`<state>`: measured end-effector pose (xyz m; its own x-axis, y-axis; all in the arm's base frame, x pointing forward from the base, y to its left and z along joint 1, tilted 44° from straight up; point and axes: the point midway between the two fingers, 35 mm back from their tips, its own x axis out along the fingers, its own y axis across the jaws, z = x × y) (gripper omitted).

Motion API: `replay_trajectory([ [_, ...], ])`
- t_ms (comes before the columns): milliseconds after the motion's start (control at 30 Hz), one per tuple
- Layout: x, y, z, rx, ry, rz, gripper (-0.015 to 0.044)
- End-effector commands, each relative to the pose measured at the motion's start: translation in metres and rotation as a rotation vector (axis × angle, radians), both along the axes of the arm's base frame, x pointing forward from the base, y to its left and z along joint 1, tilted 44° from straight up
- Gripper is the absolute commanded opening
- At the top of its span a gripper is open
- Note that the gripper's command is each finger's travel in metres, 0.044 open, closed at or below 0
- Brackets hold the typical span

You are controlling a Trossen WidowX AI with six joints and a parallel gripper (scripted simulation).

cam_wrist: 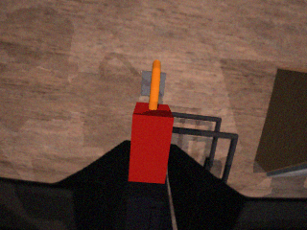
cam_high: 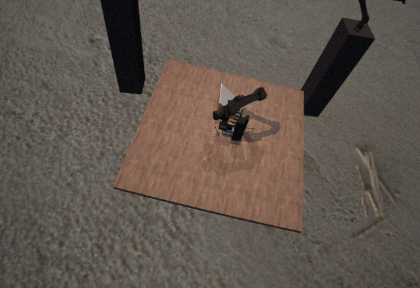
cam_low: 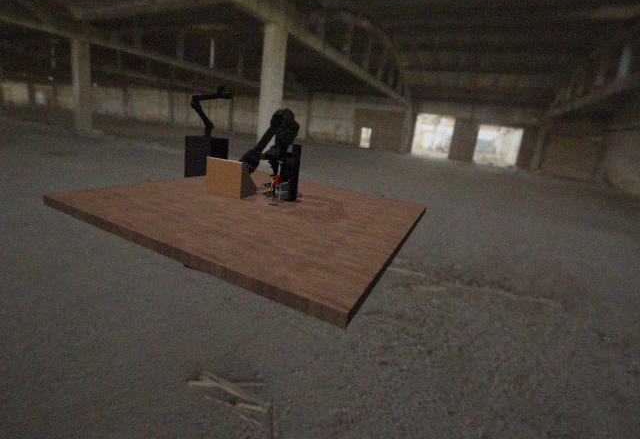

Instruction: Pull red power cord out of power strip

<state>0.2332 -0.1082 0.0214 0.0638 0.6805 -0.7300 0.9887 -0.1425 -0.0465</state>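
My gripper [cam_high: 225, 126] [cam_wrist: 150, 148] is shut on the red plug [cam_low: 276, 179] [cam_wrist: 151, 144], with black fingertips against both its sides in the wrist view. The plug's orange cord [cam_high: 216, 127] [cam_wrist: 154, 86] runs from its end toward a small grey block [cam_high: 217, 133] [cam_wrist: 146, 83] on the table. A tall black upright block [cam_high: 240, 129] [cam_low: 294, 173], which looks like the power strip, stands beside the gripper. The fingers hide where plug and strip meet; I cannot tell whether they touch.
Thin dark wire frames [cam_wrist: 230, 158] stand close beside the plug. A wedge-shaped board [cam_high: 224, 98] [cam_low: 223, 177] [cam_wrist: 285, 120] stands near the arm on the wooden table [cam_high: 189, 176] [cam_low: 232, 238]. Another arm [cam_high: 363, 5] [cam_low: 201, 108] stands on a dark pedestal beyond the table.
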Motion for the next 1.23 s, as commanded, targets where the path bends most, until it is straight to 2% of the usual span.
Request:
replay_trajectory([
  [0,-0.001,0.001,0.001,0.0,-0.001,0.0,0.0184],
  [200,-0.001,0.001,0.001,0.0,-0.001,0.0,0.0341],
  [333,-0.002,-0.018,-0.01,-0.003,-0.001,0.0,0.044],
  [500,-0.01,-0.051,-0.031,-0.004,-0.001,0.0,0.044],
  [1200,-0.01,-0.051,-0.031,-0.004,-0.001,0.0,0.044],
])
